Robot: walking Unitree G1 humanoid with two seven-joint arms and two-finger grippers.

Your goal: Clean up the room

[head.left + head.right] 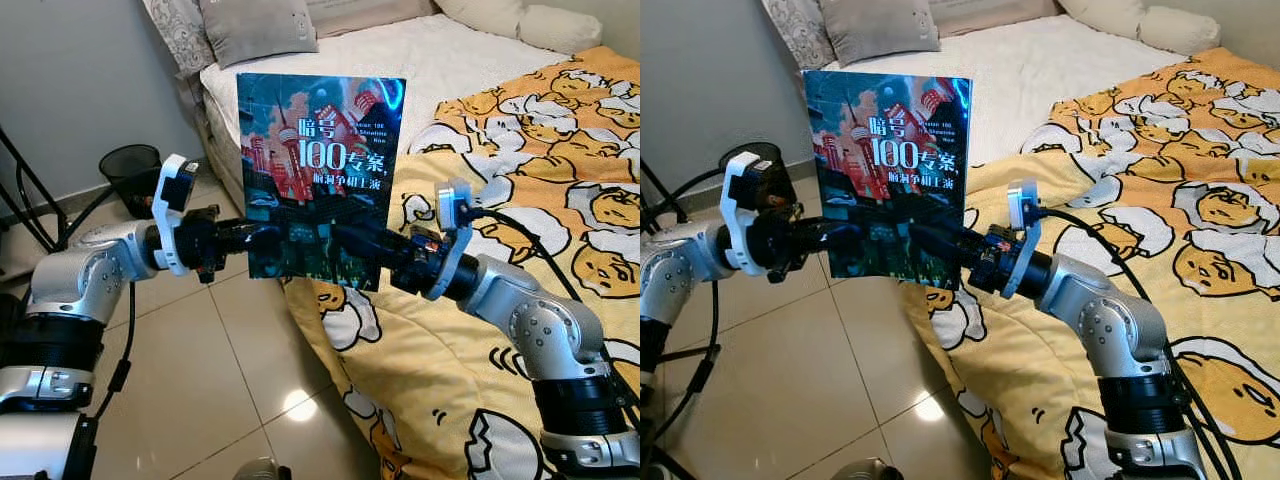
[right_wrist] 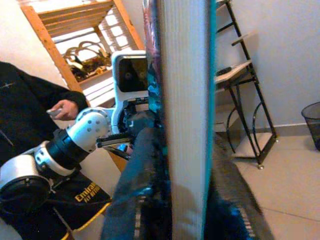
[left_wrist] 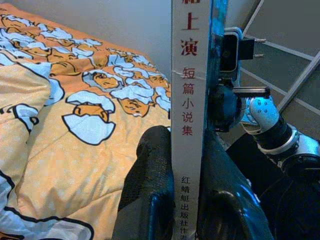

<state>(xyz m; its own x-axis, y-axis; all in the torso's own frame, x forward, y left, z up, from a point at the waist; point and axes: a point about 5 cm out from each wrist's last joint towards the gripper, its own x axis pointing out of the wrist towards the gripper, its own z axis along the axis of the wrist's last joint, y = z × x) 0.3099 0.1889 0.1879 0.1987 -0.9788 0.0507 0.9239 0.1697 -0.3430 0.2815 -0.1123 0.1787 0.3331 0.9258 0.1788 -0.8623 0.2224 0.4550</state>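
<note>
Holding item: one book [image 1: 320,170], dark illustrated cover with Chinese title, upright, carried between both claws above the floor beside the bed [image 1: 440,60].

Head views: left gripper [image 1: 262,237] clenched on the lower left edge of the book; right gripper [image 1: 345,240] clenched on the lower right edge, fingers meeting the cover from opposite sides. Beyond the right gripper, a yellow patterned duvet [image 1: 520,170] drapes over the bed edge toward the tiled floor [image 1: 200,400]. Container: one black mesh waste bin [image 1: 132,168], beyond the left gripper near the wall; contents cannot be told. Grey pillow [image 1: 258,28] at the bed's head.

Left wrist view: spine of the book [image 3: 189,115] pinched between the two black fingers [image 3: 150,170], white with red and dark characters; duvet to one side, the other arm past the book.

Right wrist view: page edge of the book [image 2: 182,115] clamped between the fingers [image 2: 145,170]; left arm opposite; a person's dark sleeve and hand [image 2: 62,111] behind, a wooden shelf unit [image 2: 85,35], a black metal rack [image 2: 245,75].

Step judged: book picked up, in transit to storage. Next move likely calls for releasing one claw and turning toward a shelf, keeping the book level so it does not slip.
</note>
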